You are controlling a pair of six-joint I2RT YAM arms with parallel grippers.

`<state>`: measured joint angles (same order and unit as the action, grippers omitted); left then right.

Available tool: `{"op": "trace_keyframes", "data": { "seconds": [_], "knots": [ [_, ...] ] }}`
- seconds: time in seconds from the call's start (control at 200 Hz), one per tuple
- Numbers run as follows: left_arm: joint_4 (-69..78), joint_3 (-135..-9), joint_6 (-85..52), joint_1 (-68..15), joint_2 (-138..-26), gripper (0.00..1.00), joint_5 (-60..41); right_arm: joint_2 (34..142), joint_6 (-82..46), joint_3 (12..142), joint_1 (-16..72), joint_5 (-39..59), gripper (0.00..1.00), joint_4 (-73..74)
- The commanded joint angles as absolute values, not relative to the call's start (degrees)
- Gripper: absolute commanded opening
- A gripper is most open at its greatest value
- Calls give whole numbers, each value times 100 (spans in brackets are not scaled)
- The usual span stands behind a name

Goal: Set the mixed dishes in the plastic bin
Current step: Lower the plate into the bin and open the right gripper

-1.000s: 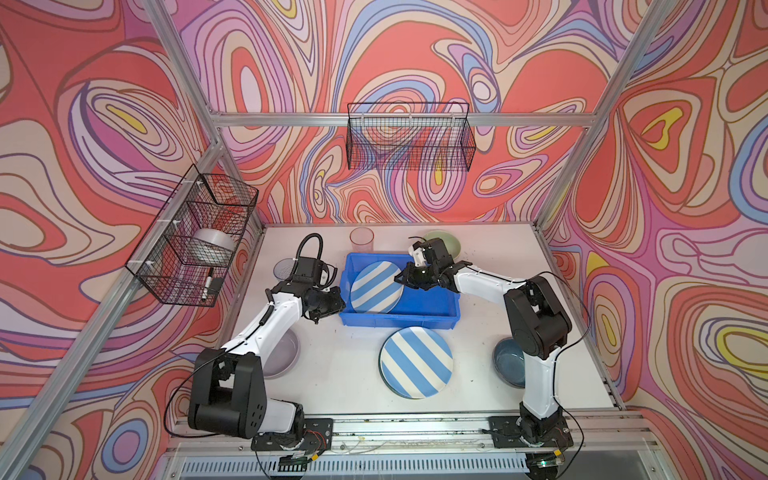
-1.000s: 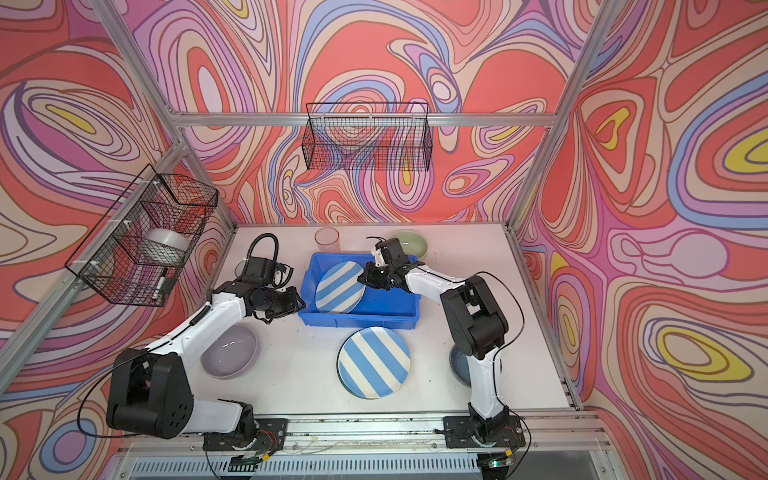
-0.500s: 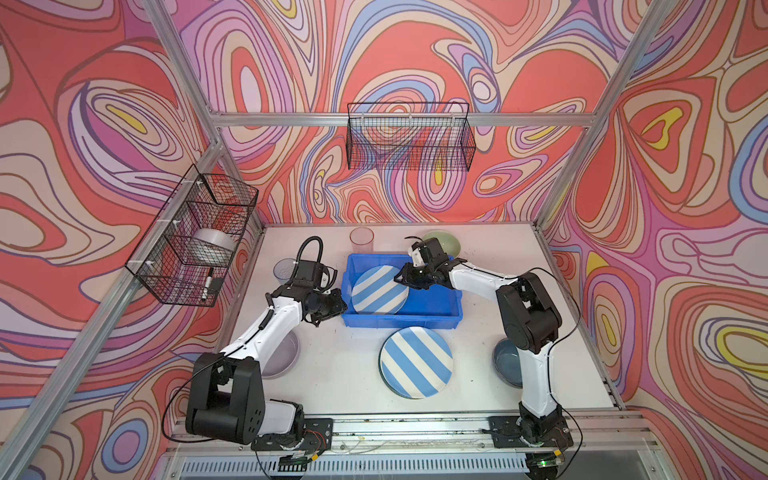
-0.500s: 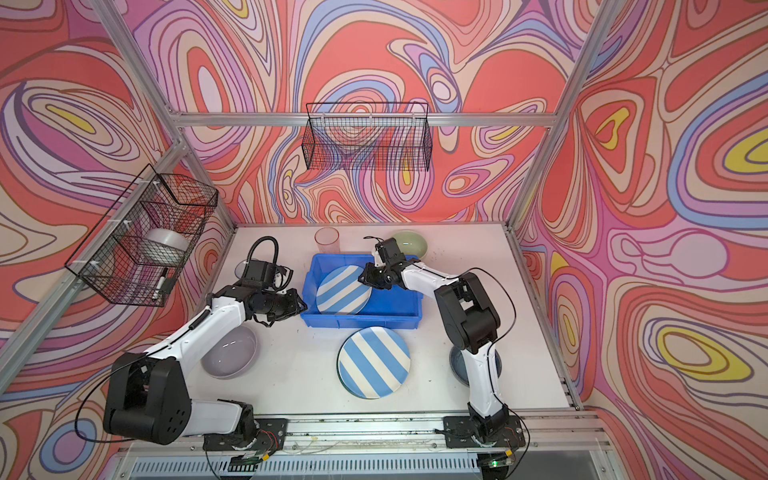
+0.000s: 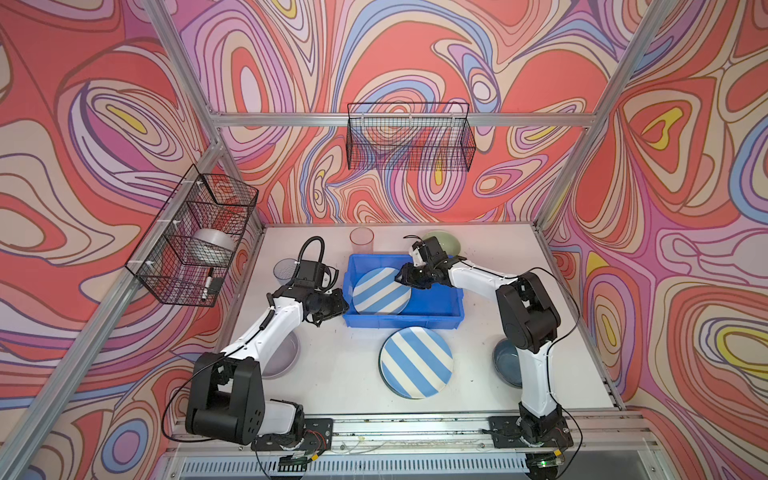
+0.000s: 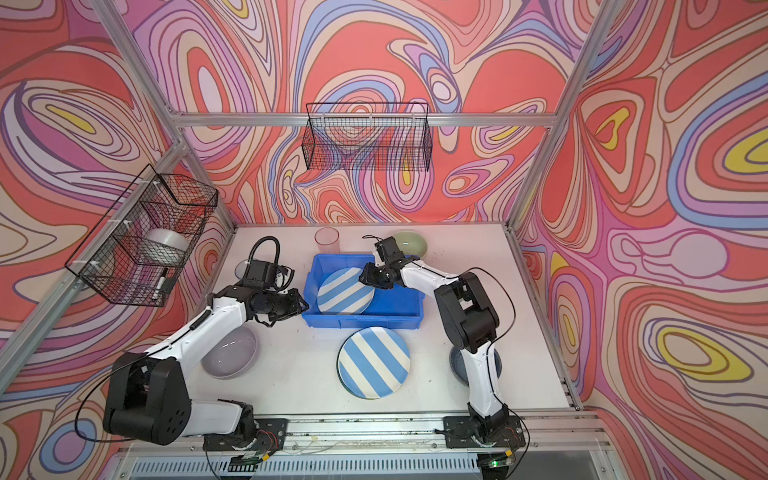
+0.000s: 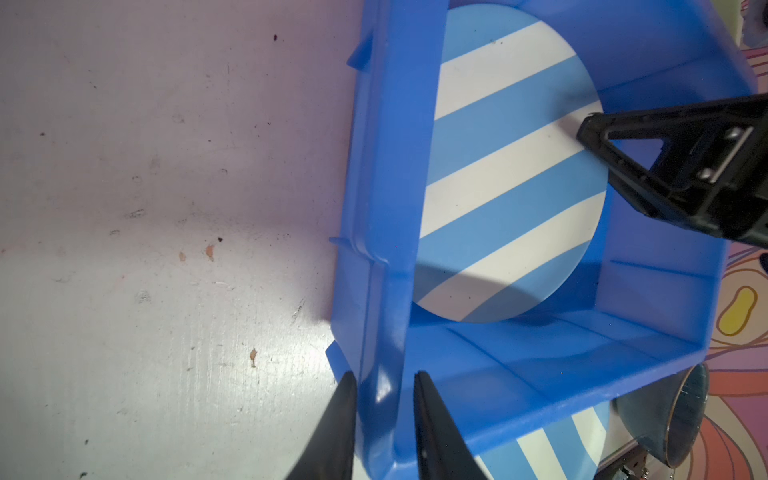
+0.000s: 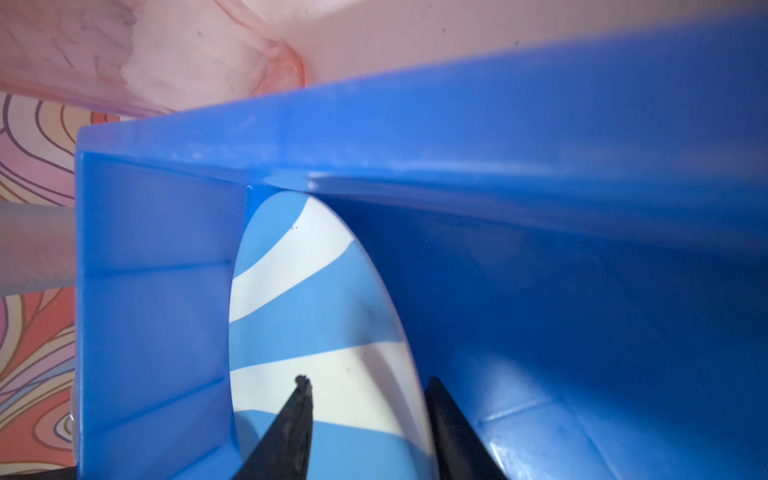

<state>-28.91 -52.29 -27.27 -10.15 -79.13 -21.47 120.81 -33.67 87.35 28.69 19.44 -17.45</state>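
Nearest the front edge of the white counter (image 5: 345,374), a round blue-and-white striped plate (image 5: 417,362) lies flat, just in front of the bin. To its left, a pale grey bowl (image 6: 230,353) sits partly under the left arm. To its right, a dark blue bowl (image 5: 505,361) stands behind the right arm's upright link.

Behind them is the bright blue rectangular plastic bin (image 5: 415,320). The left jaws reach its near left corner, and the left wrist view shows them clamped on the end wall, one finger outside and one inside. A second blue-and-white striped plate (image 5: 381,291) is inside the bin at its left end. It rests tilted, with one edge raised toward that end wall. The right half of the bin floor is bare.

The right jaws reach into the bin from the right, at the plate's right edge. In the right wrist view they stand parted and grip nothing. One finger is over the striped face and the other is past the rim, with a gap on both sides.

Further back, a clear blue tumbler (image 5: 284,269) stands left of the bin, a clear pink tumbler (image 5: 361,239) just behind its far wall, and a pale green bowl (image 5: 446,243) near the far right.

On the walls hang a black wire mesh basket (image 5: 191,237) holding a white bowl, and a second black wire basket (image 5: 409,137).
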Motion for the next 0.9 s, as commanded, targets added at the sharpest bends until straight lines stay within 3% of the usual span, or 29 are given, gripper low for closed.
{"op": "trace_keyframes", "data": {
  "seconds": [0.0,0.897],
  "knots": [
    [-2934,-5359,-2752,-1055,-7858,29,-2141,12183,-3249,8883,2903,1794,49,-1884],
    [-4170,-5827,-2394,-1259,-7216,47,-1595,11773,-2603,9140,2905,1441,53,-2900]
  ]
}}
